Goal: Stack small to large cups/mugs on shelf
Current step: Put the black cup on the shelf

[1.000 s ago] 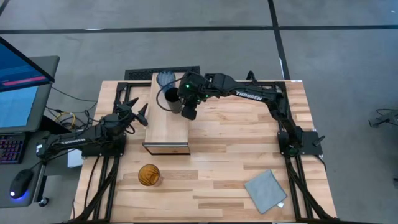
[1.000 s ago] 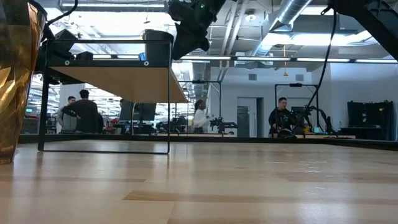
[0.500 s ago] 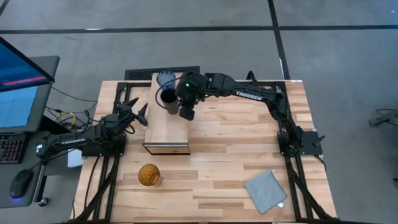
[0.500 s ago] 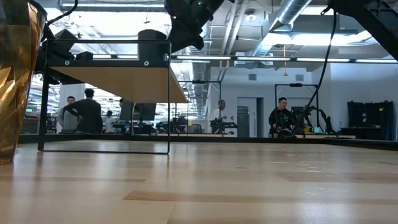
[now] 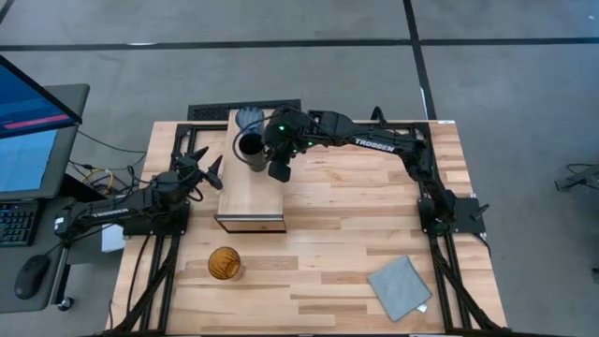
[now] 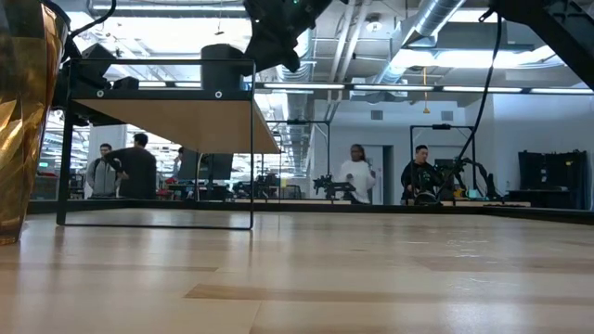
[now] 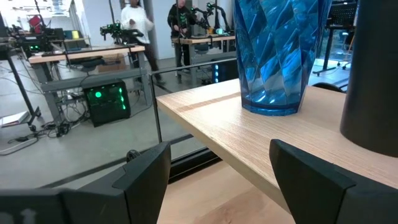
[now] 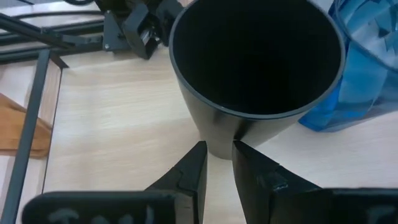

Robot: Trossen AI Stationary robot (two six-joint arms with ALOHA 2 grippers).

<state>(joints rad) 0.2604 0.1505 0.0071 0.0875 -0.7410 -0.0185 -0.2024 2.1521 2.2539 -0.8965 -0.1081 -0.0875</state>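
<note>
The black cup [image 5: 250,149] stands upright on its base on the light-wood shelf [image 5: 251,192], close to the blue cup [image 5: 249,117] at the shelf's far end. It also shows in the low view [image 6: 224,67]. The amber cup [image 5: 224,263] stands on the table near the front; in the low view it looms at the left [image 6: 23,121]. My right gripper [image 8: 219,163] is at the black cup's right side [image 5: 266,155], its fingers shut but for a narrow slit. My left gripper [image 7: 227,180] [image 5: 208,170] is open and empty, left of the shelf. My right gripper's nearly shut fingertips [image 8: 200,155] stand against the lower outer wall [image 8: 217,144] of the black cup, on its right side. The fingers slant down from the table's right. The cup stands upright on the shelf top. The touching spot itself is hidden by the fingers.
A grey-blue folded cloth [image 5: 400,286] lies at the table's front right. The shelf's near half [image 5: 251,206] is bare wood. In the low view, people and workbenches show in the room behind the table.
My right gripper has moved a little toward the table's far-left, toward the blue cup. The black cup has slid along the shelf top the same way, staying upright, and now stands closer to the blue cup.
</note>
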